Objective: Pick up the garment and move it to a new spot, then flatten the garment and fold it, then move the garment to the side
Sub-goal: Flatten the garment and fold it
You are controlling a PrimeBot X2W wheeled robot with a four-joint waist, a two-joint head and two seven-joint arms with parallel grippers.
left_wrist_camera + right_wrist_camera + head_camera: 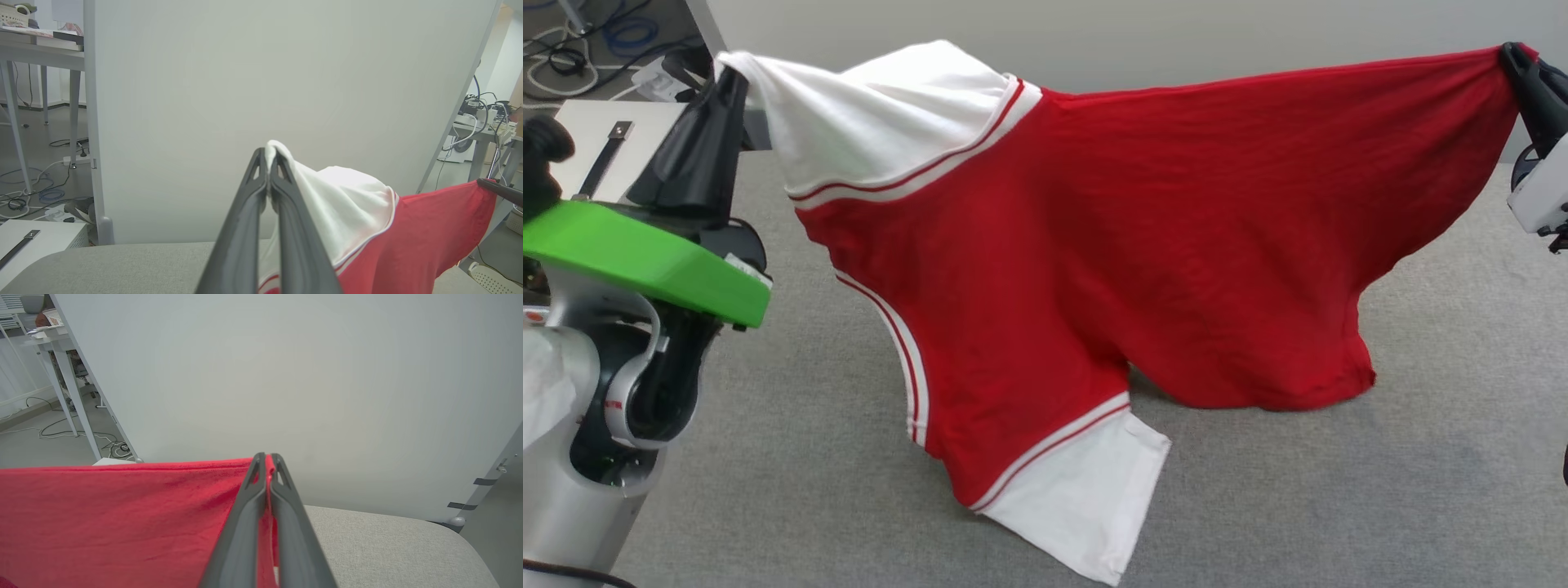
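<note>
The garment [1143, 237], red with white sleeves and striped trim, hangs stretched between my two grippers above the grey table [809, 490]. Its lower edge and one white sleeve rest on the table. My left gripper [731, 77] at the upper left is shut on the tip of the other white sleeve; the left wrist view shows the left gripper [267, 153] pinching that white cloth. My right gripper [1515, 57] at the upper right is shut on a red corner; in the right wrist view the right gripper [266, 459] clamps the taut red edge [122, 506].
A pale partition wall [286, 81] stands just behind the table's far edge. A green plate [645, 257] on my left arm fills the left side. Cables [36, 196], a white box [36, 239] and desk legs lie beyond the table to the left.
</note>
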